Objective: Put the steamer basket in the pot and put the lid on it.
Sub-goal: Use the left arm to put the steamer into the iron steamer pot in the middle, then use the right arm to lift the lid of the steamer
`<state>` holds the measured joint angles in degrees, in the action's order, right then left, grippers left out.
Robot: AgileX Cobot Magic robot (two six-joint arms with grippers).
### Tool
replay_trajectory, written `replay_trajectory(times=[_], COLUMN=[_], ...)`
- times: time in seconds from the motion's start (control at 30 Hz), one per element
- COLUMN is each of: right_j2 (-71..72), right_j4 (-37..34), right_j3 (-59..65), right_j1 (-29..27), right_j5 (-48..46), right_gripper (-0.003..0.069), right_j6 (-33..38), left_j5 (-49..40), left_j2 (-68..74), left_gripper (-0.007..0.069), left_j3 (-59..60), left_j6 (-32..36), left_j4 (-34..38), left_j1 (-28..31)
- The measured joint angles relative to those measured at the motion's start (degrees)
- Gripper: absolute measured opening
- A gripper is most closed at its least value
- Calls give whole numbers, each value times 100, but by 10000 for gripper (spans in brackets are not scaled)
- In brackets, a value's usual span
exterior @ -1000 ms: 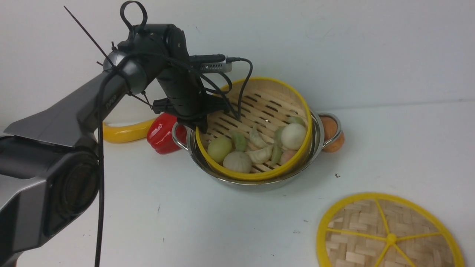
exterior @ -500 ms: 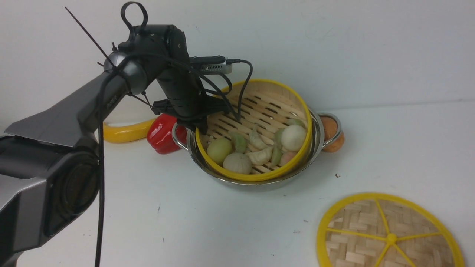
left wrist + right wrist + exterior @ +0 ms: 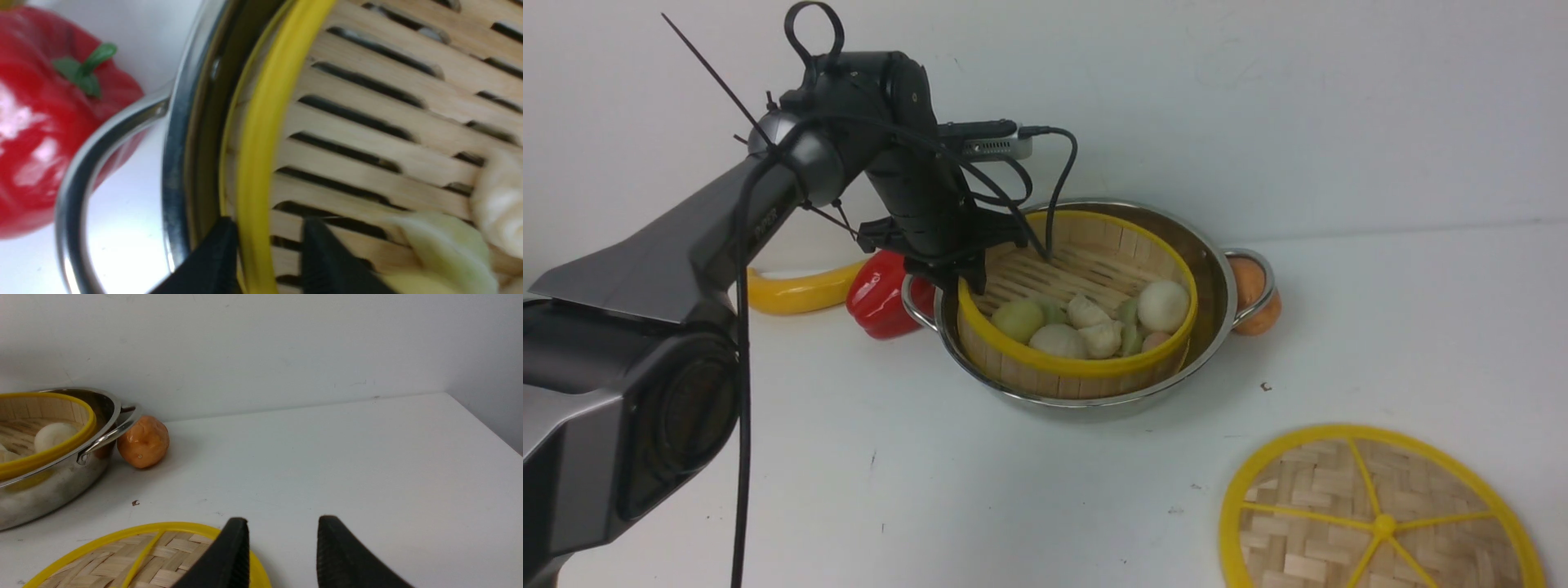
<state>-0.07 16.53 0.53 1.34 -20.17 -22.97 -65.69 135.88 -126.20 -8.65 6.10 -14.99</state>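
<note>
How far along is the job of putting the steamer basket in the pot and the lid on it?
Done: the steamer basket sits inside the pot. In hand: the left gripper, jaws open, straddles the basket's yellow rim and is not yet clear of it. Left: the lid lies flat on the table, apart from the pot, with the right gripper open near its edge.

The dark grey and silver left arm (image 3: 686, 245) reaches forward from the near left edge and rises to a bent joint. From there its black wrist (image 3: 915, 196) turns steeply downward. The left gripper (image 3: 970, 282) points down, its 2 black tapered fingers (image 3: 216, 257) standing parted. The right gripper (image 3: 282, 522) sits low, pointing forward, its 2 black ribbed fingers (image 3: 233, 555) spread apart, holding nothing.
</note>
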Motion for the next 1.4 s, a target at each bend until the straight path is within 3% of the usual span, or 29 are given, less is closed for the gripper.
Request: replay_trajectory(times=[0.3, 0.5, 0.7, 0.83, 0.93, 1.1, 1.4], right_j2=[0, 0, 0, 0, 0, 0, 0], right_j4=[0, 0, 0, 0, 0, 0, 0], right_j3=[0, 0, 0, 0, 0, 0, 0], right_j1=[0, 0, 0, 0, 0, 0, 0], right_j5=[0, 0, 0, 0, 0, 0, 0], right_gripper=[249, 249, 249, 249, 249, 249, 249], right_j6=[0, 0, 0, 0, -11, -11, -15], left_j5=[120, 131, -354, -389, -401, -412, -412], left_j2=[-23, -165, -438, -578, -756, -1544, -2744], left_gripper=[377, 396, 396, 394, 377, 277, 96], left_j3=[-28, -202, -628, -646, -646, -646, -651], left_j6=[215, 253, 292, 282, 277, 322, 1115], left_j4=[84, -133, -1090, -1207, -1087, -844, -22], left_j1=[0, 0, 0, 6, 6, 1, 1])
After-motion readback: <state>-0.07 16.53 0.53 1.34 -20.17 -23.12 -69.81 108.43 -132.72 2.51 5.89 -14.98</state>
